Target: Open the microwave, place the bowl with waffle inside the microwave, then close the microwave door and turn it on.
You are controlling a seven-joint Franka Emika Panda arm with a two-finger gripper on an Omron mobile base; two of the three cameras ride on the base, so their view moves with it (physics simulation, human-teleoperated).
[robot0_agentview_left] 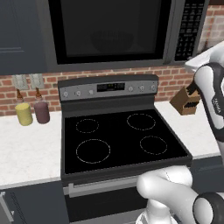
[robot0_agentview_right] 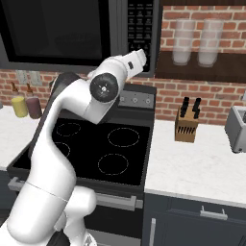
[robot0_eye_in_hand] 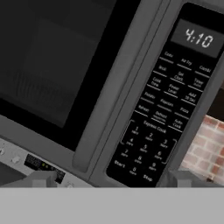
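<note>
The microwave (robot0_agentview_left: pixel 109 65) hangs over the stove with its door (robot0_agentview_left: pixel 109 30) shut. Through the dark window a dim round shape, the bowl (robot0_agentview_left: pixel 111 41), sits inside; the waffle is hidden. In the hand view the door's window (robot0_eye_in_hand: pixel 57 65) is at the left, the long bar handle (robot0_eye_in_hand: pixel 118 87) runs down the middle, and the black keypad (robot0_eye_in_hand: pixel 162 113) is at the right, with a display (robot0_eye_in_hand: pixel 199 38) reading 4:10. My gripper (robot0_eye_in_hand: pixel 113 179) is open and holds nothing, close in front of the keypad's lower end. From the right base view, the gripper (robot0_agentview_right: pixel 141 55) is still short of the keypad strip (robot0_agentview_right: pixel 140 24).
The black stove (robot0_agentview_left: pixel 113 135) lies below the microwave. A knife block (robot0_agentview_right: pixel 186 122) stands on the counter to its right, with a toaster (robot0_agentview_right: pixel 238 127) farther right. Two bottles (robot0_agentview_left: pixel 33 113) stand at the back left. Glasses (robot0_agentview_right: pixel 192 43) sit on a shelf.
</note>
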